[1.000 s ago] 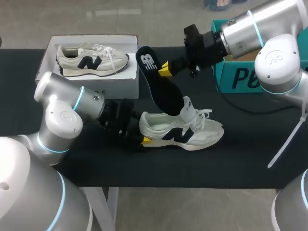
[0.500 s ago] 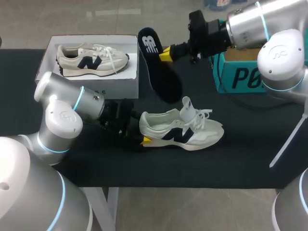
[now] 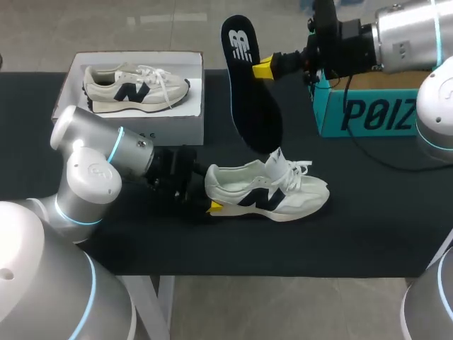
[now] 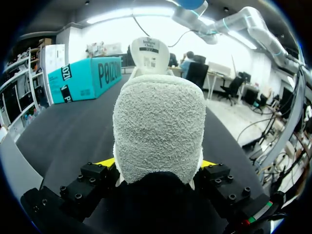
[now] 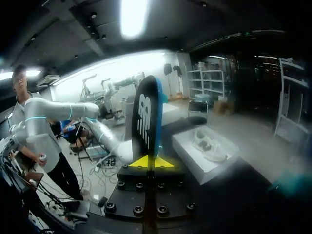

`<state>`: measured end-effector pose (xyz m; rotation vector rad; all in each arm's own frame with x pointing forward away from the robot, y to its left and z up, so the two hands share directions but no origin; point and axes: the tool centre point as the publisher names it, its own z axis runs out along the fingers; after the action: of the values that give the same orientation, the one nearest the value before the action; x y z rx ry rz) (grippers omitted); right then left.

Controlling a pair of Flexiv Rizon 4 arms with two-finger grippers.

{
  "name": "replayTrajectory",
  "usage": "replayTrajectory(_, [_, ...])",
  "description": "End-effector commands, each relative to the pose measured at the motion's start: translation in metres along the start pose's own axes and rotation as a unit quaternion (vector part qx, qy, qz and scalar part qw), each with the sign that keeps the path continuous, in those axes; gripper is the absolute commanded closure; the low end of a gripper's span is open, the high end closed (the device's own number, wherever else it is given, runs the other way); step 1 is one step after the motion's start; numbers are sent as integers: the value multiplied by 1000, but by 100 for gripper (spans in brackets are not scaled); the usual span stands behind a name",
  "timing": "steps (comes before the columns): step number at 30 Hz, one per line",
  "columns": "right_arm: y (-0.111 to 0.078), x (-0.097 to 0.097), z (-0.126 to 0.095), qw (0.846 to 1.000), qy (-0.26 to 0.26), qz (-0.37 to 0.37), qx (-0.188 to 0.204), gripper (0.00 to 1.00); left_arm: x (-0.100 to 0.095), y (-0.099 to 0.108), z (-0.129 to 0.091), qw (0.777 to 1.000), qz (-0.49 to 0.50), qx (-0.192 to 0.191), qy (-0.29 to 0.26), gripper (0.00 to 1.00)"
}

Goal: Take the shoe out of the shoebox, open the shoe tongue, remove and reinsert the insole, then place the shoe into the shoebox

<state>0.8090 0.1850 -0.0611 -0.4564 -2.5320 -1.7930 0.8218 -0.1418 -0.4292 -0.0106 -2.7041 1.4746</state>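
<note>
The shoe (image 3: 269,191) is standing on the black worktop (image 3: 368,212), with the left pincer (image 4: 157,165) clamping its heel. The right pincer (image 3: 260,69) is squeezing the black insole (image 3: 251,99), holding it up over the shoe. The white shoebox (image 3: 173,129) is sitting nearby, another shoe (image 3: 134,88) inside.

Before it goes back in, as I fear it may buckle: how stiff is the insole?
Probably semi-stiff: pinched near its upper end by the right gripper, the insole hangs almost straight, only gently curved. Likely light, since a thin pinch at one edge carries it. Its free lower tip could bend if pressed against the shoe.
</note>
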Motion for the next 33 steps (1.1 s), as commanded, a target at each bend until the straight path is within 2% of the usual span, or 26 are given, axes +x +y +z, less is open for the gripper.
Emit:
replayTrajectory(1, [-1,1,-2,1000,0,0,0,100,0,0,1,1000,0,-1,0,100])
replayTrajectory(5, [-1,1,-2,1000,0,0,0,100,0,0,1,1000,0,-1,0,100])
replayTrajectory(9, [7,29,-26,998,-24,-1,55,100,0,0,1,1000,0,-1,0,100])
replayTrajectory(12, [1,51,-35,998,-34,18,50,100,0,0,1,1000,0,-1,0,100])
replayTrajectory(15, [-4,71,-41,997,-51,46,26,100,0,0,1,1000,0,-1,0,100])
replayTrajectory(17, [-8,80,-44,996,-67,64,1,100,0,0,1,1000,0,-1,0,100])
replayTrajectory(19, [-11,88,-46,994,-83,71,0,100,0,0,1,1000,0,-1,0,100])
replayTrajectory(25, [-21,105,-49,989,-115,90,-27,100,0,0,1,1000,0,-1,0,100])
replayTrajectory(33, [-18,122,-50,987,-124,94,-46,100,0,0,1,1000,0,-1,0,100])
